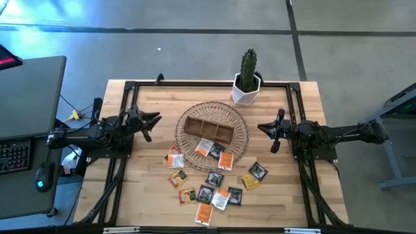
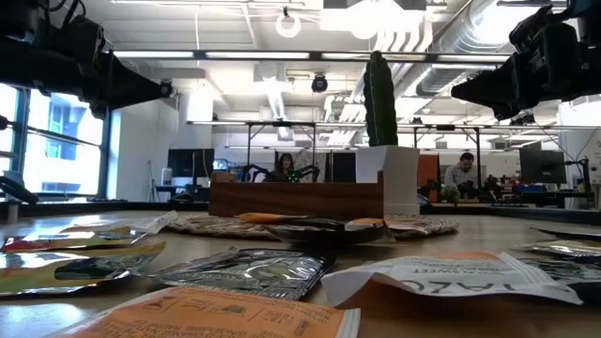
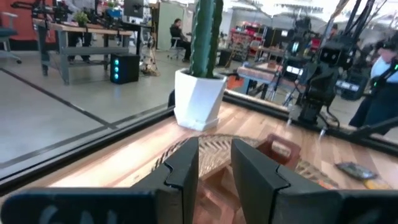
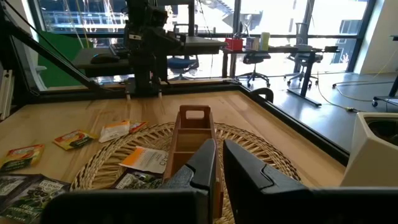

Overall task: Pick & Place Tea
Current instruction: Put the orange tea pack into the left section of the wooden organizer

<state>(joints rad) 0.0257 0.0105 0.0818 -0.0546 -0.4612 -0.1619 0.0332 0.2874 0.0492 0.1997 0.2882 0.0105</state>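
Observation:
The tea is several small flat packets, orange, yellow, black, white and green, lying loose on the wooden table near its front edge (image 1: 214,188). A few more (image 1: 208,148) lie flat in the round wicker basket (image 1: 242,140), beside the brown wooden compartment box (image 1: 208,129) standing in it. My left gripper (image 1: 156,119) hovers left of the basket, pointing level toward it, open and holding nothing (image 3: 214,165). My right gripper (image 1: 262,127) hovers right of the basket, level, its fingers almost together with nothing between them (image 4: 219,158).
A cactus in a white pot (image 1: 247,88) stands at the table's far edge behind the basket. Black frame rails (image 1: 123,162) run along the table's left and right sides. A desk with a keyboard and mouse (image 1: 26,156) stands to the left of the table.

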